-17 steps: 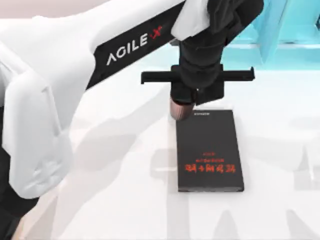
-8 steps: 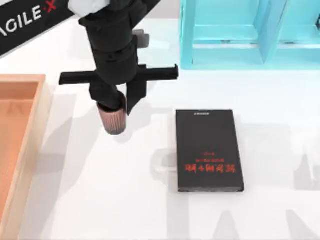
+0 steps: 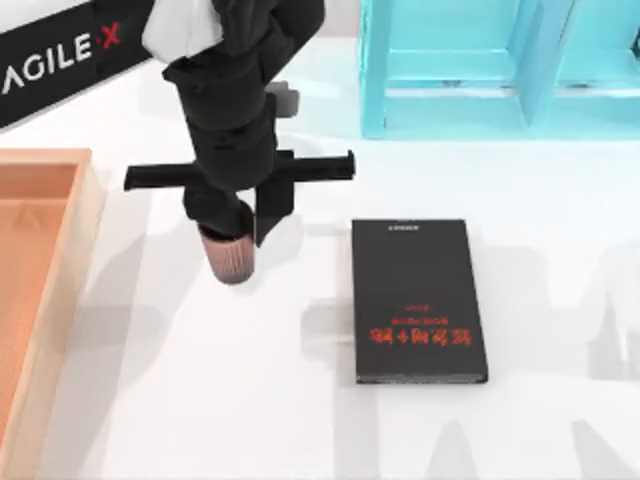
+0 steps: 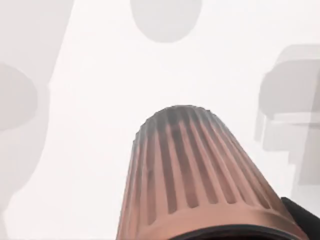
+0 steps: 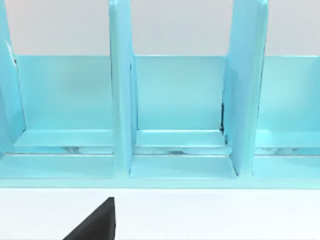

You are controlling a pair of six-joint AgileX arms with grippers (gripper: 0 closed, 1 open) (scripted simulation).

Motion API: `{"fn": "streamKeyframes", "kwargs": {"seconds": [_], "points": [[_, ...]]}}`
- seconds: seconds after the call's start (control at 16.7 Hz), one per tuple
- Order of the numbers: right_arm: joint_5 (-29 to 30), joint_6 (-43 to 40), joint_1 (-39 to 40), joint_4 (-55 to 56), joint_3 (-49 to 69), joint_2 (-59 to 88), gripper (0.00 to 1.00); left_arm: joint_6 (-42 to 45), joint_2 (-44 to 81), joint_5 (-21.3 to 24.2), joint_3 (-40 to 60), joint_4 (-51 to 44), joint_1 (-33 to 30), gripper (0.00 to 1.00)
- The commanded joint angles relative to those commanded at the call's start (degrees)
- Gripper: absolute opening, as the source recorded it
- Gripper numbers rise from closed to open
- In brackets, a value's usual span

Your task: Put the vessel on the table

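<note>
The vessel (image 3: 228,260), a ribbed reddish-brown cup, hangs upright under my left gripper (image 3: 233,228), which is shut on its upper part. It is over the white table (image 3: 250,400), left of the black book and right of the wooden tray. The left wrist view looks down the vessel's (image 4: 192,175) ribbed side to its base, with the bare table (image 4: 100,100) beyond. I cannot tell whether the base touches the table.
A black book (image 3: 418,300) with red lettering lies flat at centre right. A light wooden tray (image 3: 45,260) stands along the left edge. A turquoise shelf unit (image 3: 470,70) runs across the back right, and its compartments (image 5: 175,100) face the right wrist camera.
My left gripper carried the vessel left, from the book's far left corner to the open spot between tray and book. In the last half second it barely shifted.
</note>
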Motion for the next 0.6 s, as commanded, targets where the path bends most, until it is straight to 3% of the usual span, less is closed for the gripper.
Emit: {"fn": "streamKeyframes", "kwargs": {"seconds": [0.36,0.6], "points": [[0.0,0.0,0.0,0.0,0.0,0.0,1.00,0.3,0.1,0.1,-8.3,8.4,0.3,0.00],[0.0,0.0,0.0,0.0,0.0,0.0,1.00,0.3,0.2,0.2,-8.9,9.0,0.4,0.00]]}}
